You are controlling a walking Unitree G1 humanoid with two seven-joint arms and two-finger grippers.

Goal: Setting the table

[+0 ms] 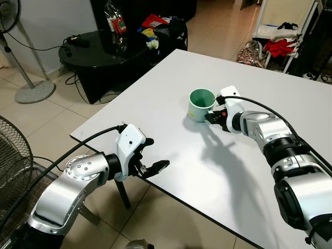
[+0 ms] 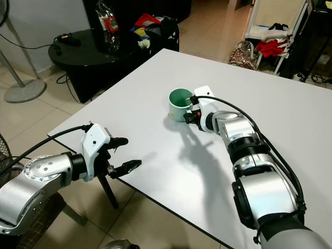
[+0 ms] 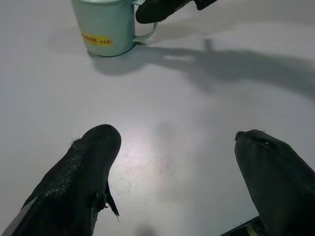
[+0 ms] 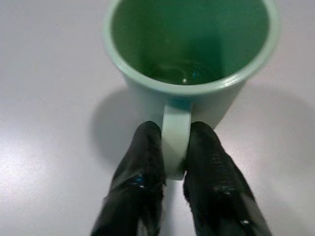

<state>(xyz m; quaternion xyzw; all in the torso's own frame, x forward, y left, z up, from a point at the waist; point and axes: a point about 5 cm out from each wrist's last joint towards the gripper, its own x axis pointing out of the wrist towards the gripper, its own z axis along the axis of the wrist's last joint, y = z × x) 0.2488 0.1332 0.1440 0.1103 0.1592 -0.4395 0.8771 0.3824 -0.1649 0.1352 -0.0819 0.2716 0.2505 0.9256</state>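
Nearest me, I see the left end effector hovering at the near edge of the white desk, its two black fingers spread wide with nothing between them; the silver forearm reaches in low from the left. The green mug stands upright well beyond it, towards the middle of the desk. My right arm stretches forward across the desk, wrist bent inward, and the right end effector has its fingers pinched on the mug's handle from both sides. A yellow label on the mug's side is too blurred to read. Beyond the desk sits a cluttered black table.
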